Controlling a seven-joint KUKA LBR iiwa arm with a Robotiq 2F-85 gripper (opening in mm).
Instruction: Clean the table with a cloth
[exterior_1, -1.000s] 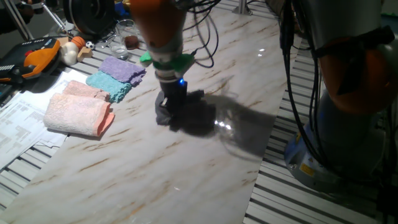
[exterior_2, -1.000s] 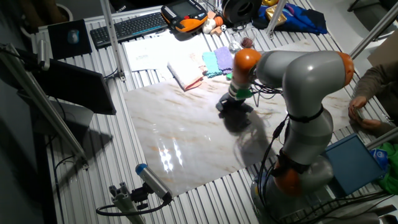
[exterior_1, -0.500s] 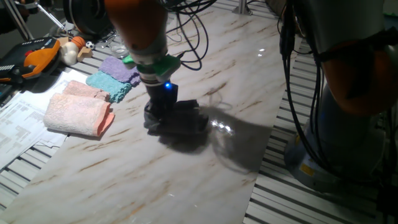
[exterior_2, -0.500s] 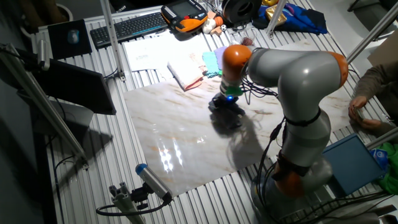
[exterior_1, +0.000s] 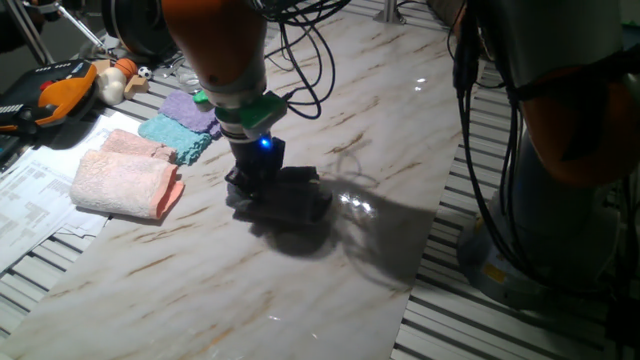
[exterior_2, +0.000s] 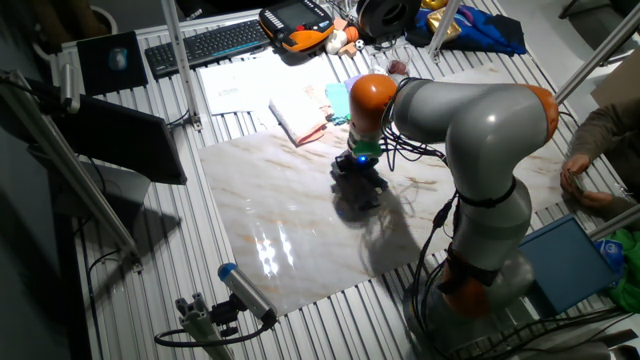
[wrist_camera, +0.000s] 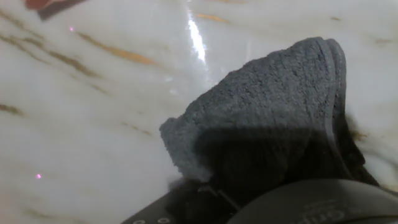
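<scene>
The dark charcoal-grey cloth hangs just above the white marble-look table. My gripper is upright at the cloth's left part and is shut on it. In the other fixed view the gripper and cloth hover near the middle of the table. The hand view shows the folded terry cloth bunched above the marble; the fingers are hidden under the cloth.
A pink folded towel, a teal cloth and a purple cloth lie at the table's left edge. Papers, an orange pendant and glassware lie beyond. The ribbed metal surface surrounds the table.
My gripper has lifted the cloth off the table and carried it toward the left and slightly nearer in one fixed view. The arm leaned with it. The grip on the cloth is unchanged.
</scene>
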